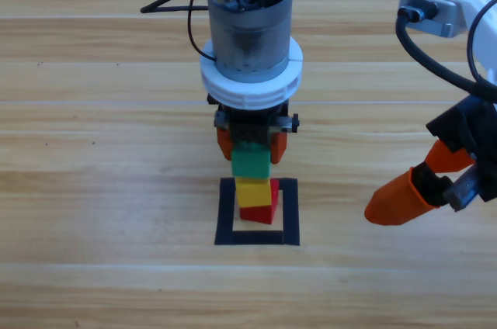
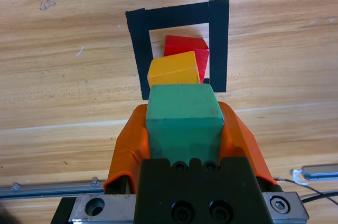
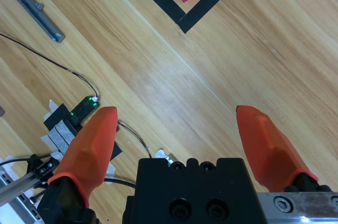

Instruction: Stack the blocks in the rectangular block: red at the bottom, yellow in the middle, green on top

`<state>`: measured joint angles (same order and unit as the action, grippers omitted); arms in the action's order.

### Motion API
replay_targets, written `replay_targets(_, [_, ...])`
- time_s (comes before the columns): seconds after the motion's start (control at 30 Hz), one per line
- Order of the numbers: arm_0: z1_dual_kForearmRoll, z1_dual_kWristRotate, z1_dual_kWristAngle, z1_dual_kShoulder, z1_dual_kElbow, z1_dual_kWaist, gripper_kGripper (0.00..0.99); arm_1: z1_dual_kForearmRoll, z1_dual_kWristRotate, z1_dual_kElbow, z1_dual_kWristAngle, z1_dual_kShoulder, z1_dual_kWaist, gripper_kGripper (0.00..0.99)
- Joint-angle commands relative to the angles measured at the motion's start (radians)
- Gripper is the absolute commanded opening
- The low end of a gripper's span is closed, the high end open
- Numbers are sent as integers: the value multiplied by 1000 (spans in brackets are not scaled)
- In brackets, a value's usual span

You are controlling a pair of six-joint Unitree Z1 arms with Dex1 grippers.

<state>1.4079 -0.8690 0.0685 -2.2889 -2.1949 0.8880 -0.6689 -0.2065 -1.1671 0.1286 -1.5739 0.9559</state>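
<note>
Now gripping green cube in left hand, raised at twelve o'clock of yellow cube, stacked skewed on red cube within black tape square; right hand released, idle at three o'clock above bench

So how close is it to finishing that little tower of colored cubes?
Nearly done. The red cube already sits inside the black tape square, with the yellow cube on top, turned a bit askew. The left gripper holds the green cube above them, jaws shut on it. Left to do: set green on yellow and let go. The right gripper waits open off to the side.
</note>
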Motion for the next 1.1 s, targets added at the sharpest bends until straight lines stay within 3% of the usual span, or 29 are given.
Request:
replay_targets(0.03, [5,7,13,-52,-11,-20,0,12,-7,4,-10,-38,-22,989])
replay_targets(1.1, [5,7,10,-80,-20,-20,0,12,-8,4,-10,-38,-22,989])
